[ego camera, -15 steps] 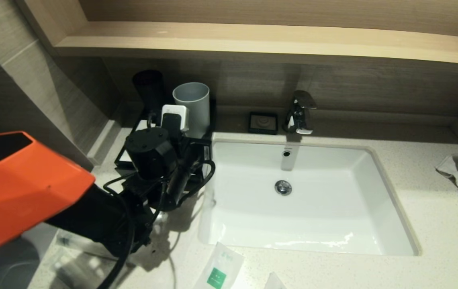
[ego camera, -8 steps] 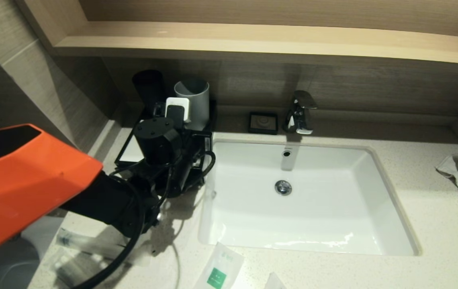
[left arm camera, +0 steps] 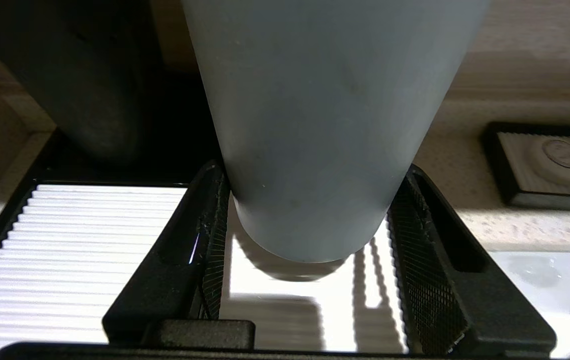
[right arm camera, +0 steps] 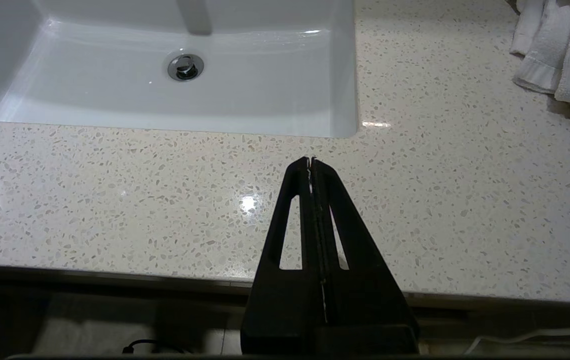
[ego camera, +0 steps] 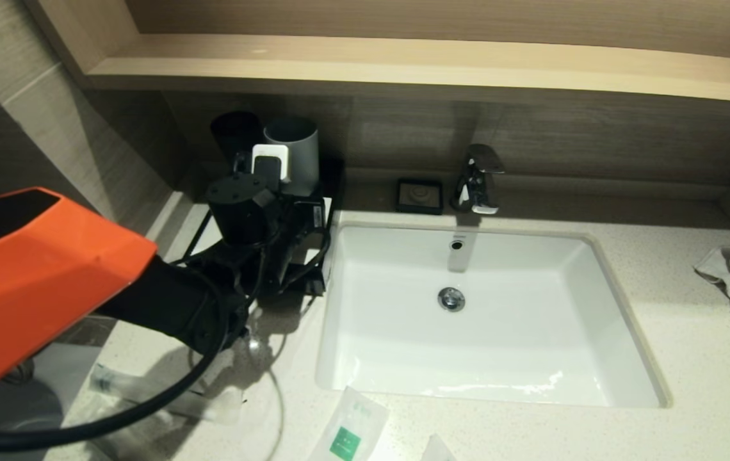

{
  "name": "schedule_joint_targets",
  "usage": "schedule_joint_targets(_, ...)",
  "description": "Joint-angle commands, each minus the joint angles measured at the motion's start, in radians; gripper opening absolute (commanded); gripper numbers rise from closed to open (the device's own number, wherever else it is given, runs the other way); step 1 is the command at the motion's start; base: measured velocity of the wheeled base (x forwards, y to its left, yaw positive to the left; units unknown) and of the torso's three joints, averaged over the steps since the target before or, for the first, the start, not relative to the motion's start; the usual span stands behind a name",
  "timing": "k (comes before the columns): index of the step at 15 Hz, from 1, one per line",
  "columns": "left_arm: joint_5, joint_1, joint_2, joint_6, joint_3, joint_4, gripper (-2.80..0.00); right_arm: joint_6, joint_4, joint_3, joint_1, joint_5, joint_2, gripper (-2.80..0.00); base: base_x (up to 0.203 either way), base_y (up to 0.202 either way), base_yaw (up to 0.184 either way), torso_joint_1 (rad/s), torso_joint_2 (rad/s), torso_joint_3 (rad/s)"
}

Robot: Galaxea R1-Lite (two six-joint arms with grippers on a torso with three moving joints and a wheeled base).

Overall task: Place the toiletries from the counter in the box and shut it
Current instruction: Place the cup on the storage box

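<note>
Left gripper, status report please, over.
Left gripper shut on grey cup, lifted over the box. Right gripper shut, idle over counter. Packets not yet boxed; black cup close beside.

A: Is there any text that one can read?

B: No word, brand or number is legible. One flat packet [ego camera: 350,430] at the front edge of the bench [ego camera: 672,301] carries a green square label with small pale marks inside, and faint green marks near its top, but they are too small to read.

A: And the soap dish [left arm camera: 547,162]?

B: It shows a round embossed emblem in the left wrist view; its design cannot be made out.
</note>
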Motion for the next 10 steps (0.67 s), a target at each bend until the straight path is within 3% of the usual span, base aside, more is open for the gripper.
schedule_joint_targets(1,0.002,0.017,0.017,0.000,-0.042,0.012,-2.80,0.000,0.000,0.000,0.000,0.000,0.000,-2.80,0.000,0.000,0.000,0.000,0.00,0.000)
schedule_joint_targets(10,0.001,0.019,0.085,-0.003,-0.180,0.077,-2.80,0.000,0.000,0.000,0.000,0.000,0.000,-2.80,0.000,0.000,0.000,0.000,0.00,0.000)
